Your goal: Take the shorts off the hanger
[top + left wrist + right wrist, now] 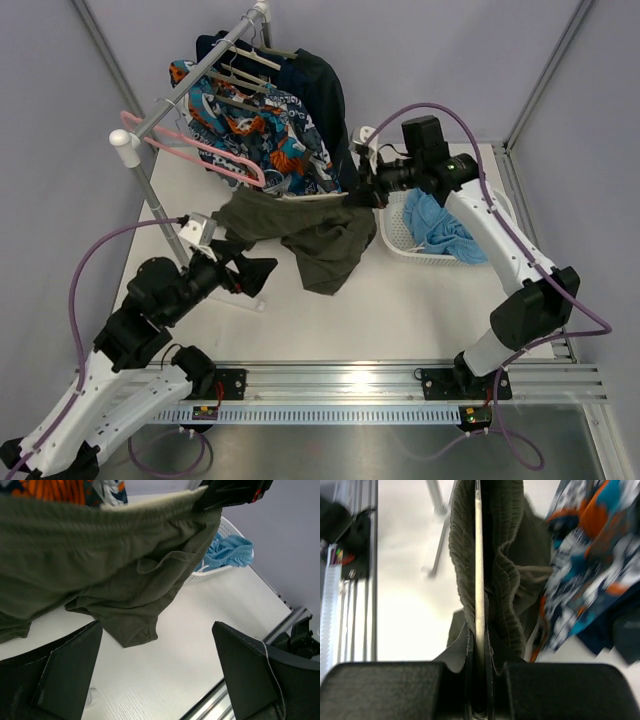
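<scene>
Above the table, top view: olive shorts hung in the air, waistband stretched out sideways, legs drooping toward the tabletop.
Right end effector: clenched on the right end of the shorts' waistband, just beside the basket's left rim.
Left end effector: released, spread wide, by the left part of the shorts and clear of the fabric.
Rack: behind the shorts, carrying patterned garments, a dark garment and a pink hanger.
Basket: white, on the table right of the shorts, holding a blue cloth.
Left wrist view, fingers: wide apart at the two bottom corners, bare table between them.
Left wrist view, shorts: overhead across the top, one leg sagging toward the table, waistband gripped at the upper right by the right end effector; basket and blue cloth beyond.
Right wrist view, fingers: closed together on the ribbed waistband.
Right wrist view, hanger: seen only as a thin pale bar sandwiched inside the waistband, running straight away from the grip.
Right wrist view, surroundings: patterned garments blurred at right, table at left.
</scene>
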Controlling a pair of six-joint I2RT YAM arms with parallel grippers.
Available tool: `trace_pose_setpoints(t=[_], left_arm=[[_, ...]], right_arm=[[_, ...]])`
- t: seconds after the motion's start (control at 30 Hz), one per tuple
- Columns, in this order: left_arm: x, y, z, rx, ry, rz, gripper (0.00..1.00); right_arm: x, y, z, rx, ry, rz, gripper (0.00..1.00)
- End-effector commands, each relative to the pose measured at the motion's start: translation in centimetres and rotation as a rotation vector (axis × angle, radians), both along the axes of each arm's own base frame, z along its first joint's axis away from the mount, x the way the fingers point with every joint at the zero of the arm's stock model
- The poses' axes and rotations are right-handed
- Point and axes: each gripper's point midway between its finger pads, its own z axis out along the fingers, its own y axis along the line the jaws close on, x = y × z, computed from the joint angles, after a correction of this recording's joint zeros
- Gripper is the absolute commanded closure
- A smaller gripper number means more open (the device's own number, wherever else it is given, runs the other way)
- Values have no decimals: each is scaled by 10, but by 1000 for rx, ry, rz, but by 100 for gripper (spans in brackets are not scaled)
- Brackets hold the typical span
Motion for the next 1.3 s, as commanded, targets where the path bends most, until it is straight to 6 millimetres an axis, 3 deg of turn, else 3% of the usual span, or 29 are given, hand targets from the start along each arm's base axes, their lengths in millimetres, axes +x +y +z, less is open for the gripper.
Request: trace_pose_setpoints(t=[0.0, 0.1, 0.2, 0.3, 0.4, 0.53, 0.73, 0.87, 1.07, 1.17, 1.27], left_arm=[[-4, -24, 22, -3, -107, -147, 4], [-3, -31, 19, 16, -132, -184, 3], [1, -36, 16, 41, -138, -199, 3], [9, -47, 9, 77, -131, -236, 3], [14, -62, 3, 126, -164, -311, 4], [0, -87, 1, 144, -280, -515, 7], [-9, -101, -14, 193, -282, -634, 7], [-10, -108, -21, 210, -236, -673, 20], [-8, -109, -40, 266, -156, -685, 53], [-4, -107, -40, 278, -160, -662, 75], [-2, -104, -32, 282, -180, -638, 83]], right_arm=[[-37, -52, -5, -43, -23, 58, 100], [-53, -84, -25, -111, -13, 47, 100], [-78, -98, -53, -190, -21, 113, 100], [-98, -104, -66, -218, -53, 184, 100], [-109, -107, -68, -230, -102, 229, 100], [-115, -101, -63, -232, -156, 282, 100], [-120, -86, -52, -234, -208, 329, 100], [-121, -72, -46, -206, -219, 359, 100], [-118, -69, -29, -188, -239, 355, 100], [-117, -70, -31, -194, -240, 358, 100], [-118, -71, -37, -202, -225, 363, 100]])
